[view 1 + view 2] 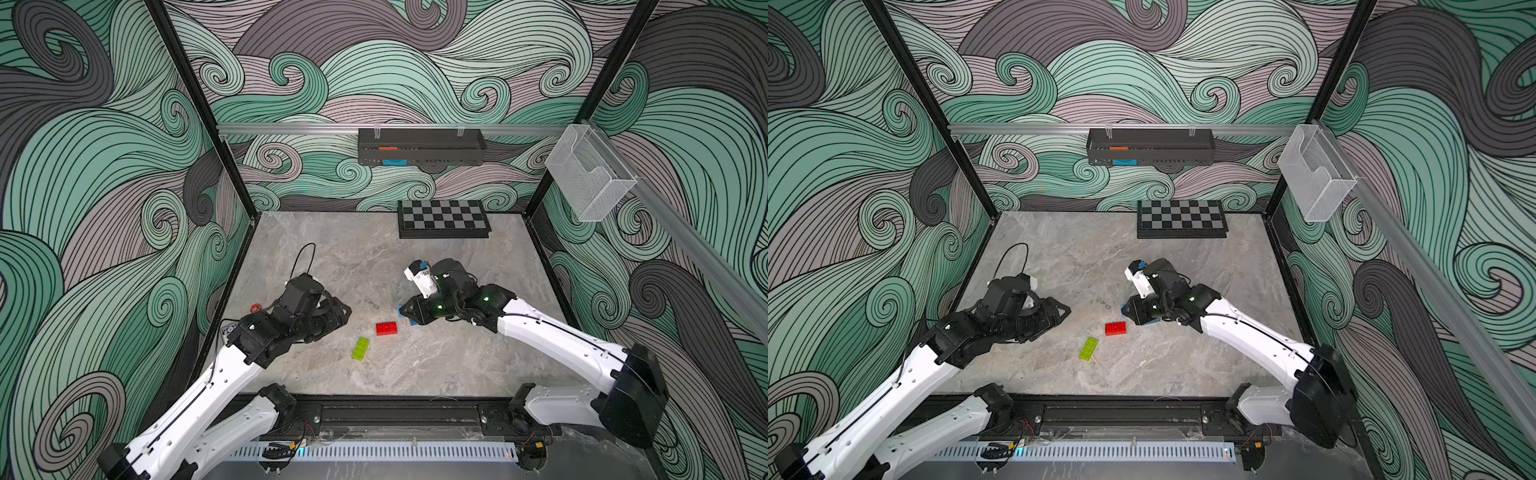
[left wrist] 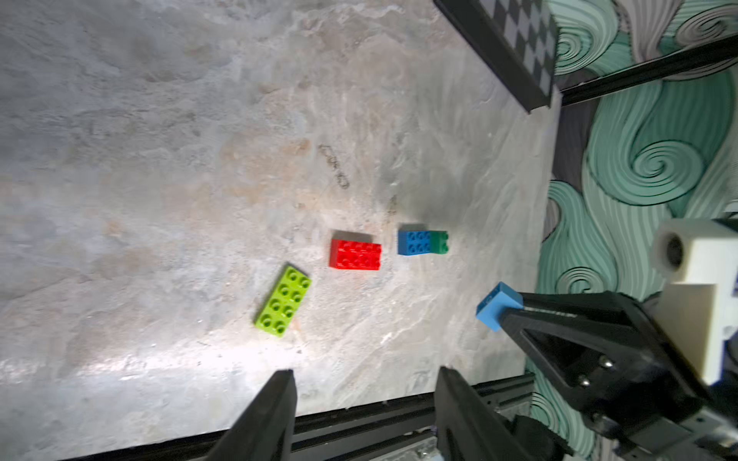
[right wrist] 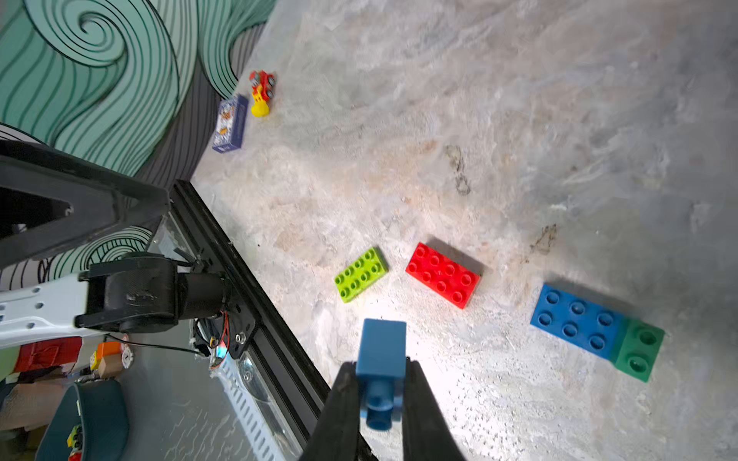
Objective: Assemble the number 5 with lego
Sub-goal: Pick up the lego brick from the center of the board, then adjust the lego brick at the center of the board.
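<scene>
A red brick and a lime green brick lie flat and apart on the marble table between the two arms. In the right wrist view a dark blue brick has a small dark green brick joined to one end. My right gripper is shut on a small light blue brick and holds it above the table near the dark blue brick. My left gripper is open and empty, to the left of the red brick.
A folded chessboard lies at the back of the table. A toy car and a blue card box sit by the left wall. A black rail runs along the front edge. A black basket hangs on the back wall.
</scene>
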### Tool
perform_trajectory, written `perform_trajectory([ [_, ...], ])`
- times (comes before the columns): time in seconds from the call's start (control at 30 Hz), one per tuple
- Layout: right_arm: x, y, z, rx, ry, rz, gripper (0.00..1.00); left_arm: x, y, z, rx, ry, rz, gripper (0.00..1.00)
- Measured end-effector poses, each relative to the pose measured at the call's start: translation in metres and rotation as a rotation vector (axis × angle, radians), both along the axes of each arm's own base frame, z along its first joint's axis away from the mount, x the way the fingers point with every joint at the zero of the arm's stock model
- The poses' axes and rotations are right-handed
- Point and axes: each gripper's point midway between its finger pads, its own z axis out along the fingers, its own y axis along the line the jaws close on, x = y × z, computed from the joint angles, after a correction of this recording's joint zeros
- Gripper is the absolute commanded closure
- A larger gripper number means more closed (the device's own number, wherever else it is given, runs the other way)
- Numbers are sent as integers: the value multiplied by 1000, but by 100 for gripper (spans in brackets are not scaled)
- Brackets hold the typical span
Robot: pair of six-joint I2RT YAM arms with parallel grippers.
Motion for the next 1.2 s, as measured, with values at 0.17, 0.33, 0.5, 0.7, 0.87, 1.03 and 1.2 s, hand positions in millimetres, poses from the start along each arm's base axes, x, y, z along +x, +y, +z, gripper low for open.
perform_trajectory([
  [0.17,-7,6,-13,-43,68,33,88,-10,9,-25,84,49,-41,42],
  [0.33,-15,9,-16,-52,89,59,88,-9,5,-52,148,119,-92,37],
  [0.5,-17,7,-14,-50,86,61,88,-1,-7,-86,189,216,-128,39],
  [0.7,-26,-2,-15,-47,82,61,88,12,-20,-124,211,329,-137,50],
  [0.87,-33,-9,-16,-45,80,59,88,23,-28,-147,206,372,-112,58],
  [1.03,-38,-16,-18,-43,79,56,88,29,-30,-163,214,402,-86,65],
  [1.2,-41,-21,-18,-36,74,50,88,28,-24,-173,239,422,-55,66],
])
